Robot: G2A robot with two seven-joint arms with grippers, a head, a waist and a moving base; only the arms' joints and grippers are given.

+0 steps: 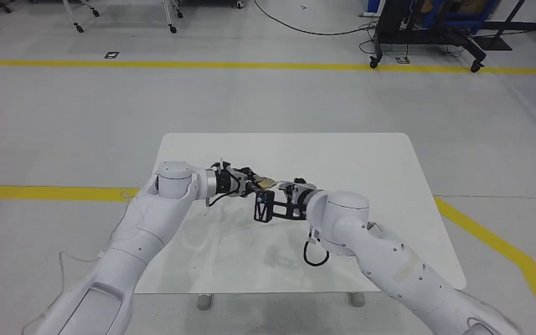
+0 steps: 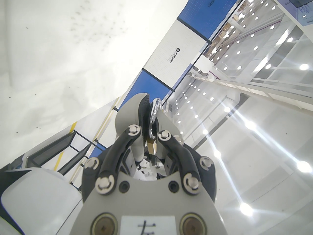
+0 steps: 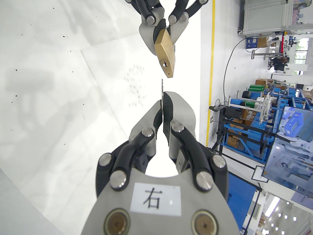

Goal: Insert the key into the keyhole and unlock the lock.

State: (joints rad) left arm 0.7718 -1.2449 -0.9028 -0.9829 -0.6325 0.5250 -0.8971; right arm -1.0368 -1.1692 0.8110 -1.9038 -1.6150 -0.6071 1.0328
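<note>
A brass padlock (image 3: 165,52) hangs above the middle of the white table (image 1: 360,167). My left gripper (image 3: 166,26) is shut on its upper part, and its keyhole (image 3: 165,63) faces my right gripper (image 3: 163,99). That gripper is shut on a thin metal key (image 3: 162,89), whose blade points at the padlock's bottom end. A small gap separates the key's tip from the lock. In the left wrist view the padlock's shackle (image 2: 154,112) and brass body (image 2: 151,146) sit between the left gripper's fingers (image 2: 133,113). From above, the padlock (image 1: 266,182) is between the left gripper (image 1: 251,181) and the right gripper (image 1: 270,196).
Both arms meet over the table's centre, well clear of its edges. Yellow floor lines (image 1: 251,64) run beyond the table. Racks and carts (image 1: 435,25) stand far back.
</note>
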